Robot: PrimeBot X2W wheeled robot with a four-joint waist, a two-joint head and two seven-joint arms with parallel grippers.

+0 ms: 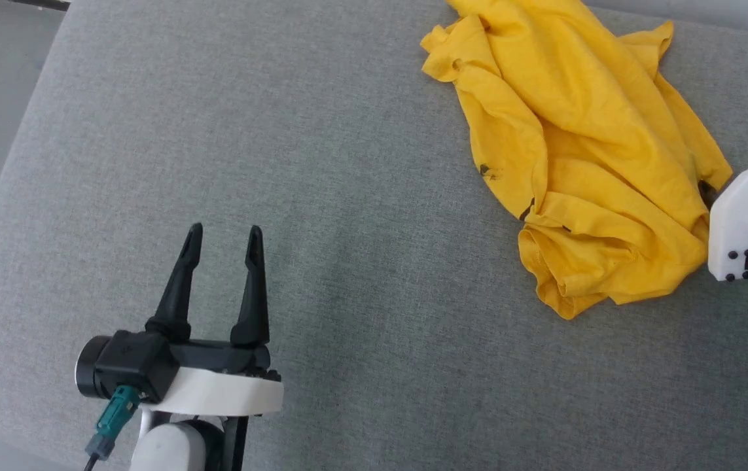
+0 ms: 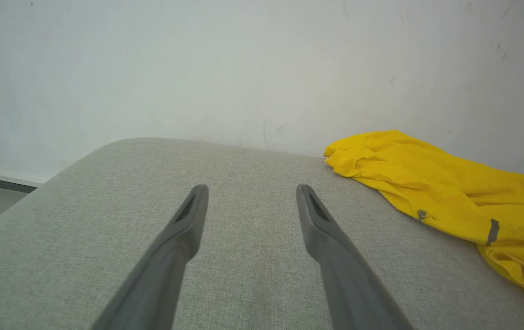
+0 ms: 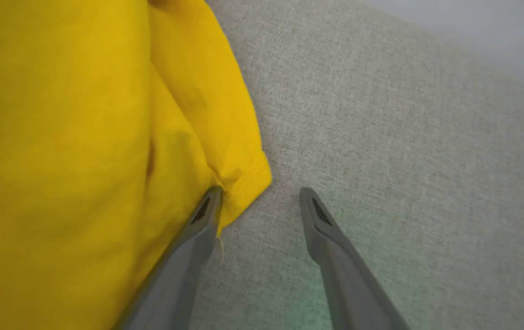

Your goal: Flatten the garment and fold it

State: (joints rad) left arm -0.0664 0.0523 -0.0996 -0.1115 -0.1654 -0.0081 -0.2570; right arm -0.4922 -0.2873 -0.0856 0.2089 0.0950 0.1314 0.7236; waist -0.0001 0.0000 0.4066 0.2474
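**Garment is in a heap, so I'm going for a hem corner first**

Closest to me, over the near left part of the grey cushion, my left gripper hovers with its fingers spread wide and nothing in them. It's well apart from the yellow cloth.

Over on the cushion's right side, my right gripper is spread open too. One finger touches a stitched hem corner and the other sits over bare cushion just beside it. Nothing is pinched yet.

The garment itself lies crumpled on the far right part of the cushion, folded over itself in thick ridges.

My take on doing this bit properly:
- Nudge the right gripper sideways so the hem corner sits fully between the fingers, then close on the stitched edge, not the loose cloth behind it.
- Try to catch just that one layer. If I grab the folds underneath, the whole lump probably drags along instead of opening out.
- Bring the left gripper across to a second corner before pulling, so the cloth spreads flat over the empty left part of the cushion.

Labels: I can't read anything. There are a few small dark marks near the garment's edge, too tiny to make out. Behind the cushion there's a plain pale wall with no writing.
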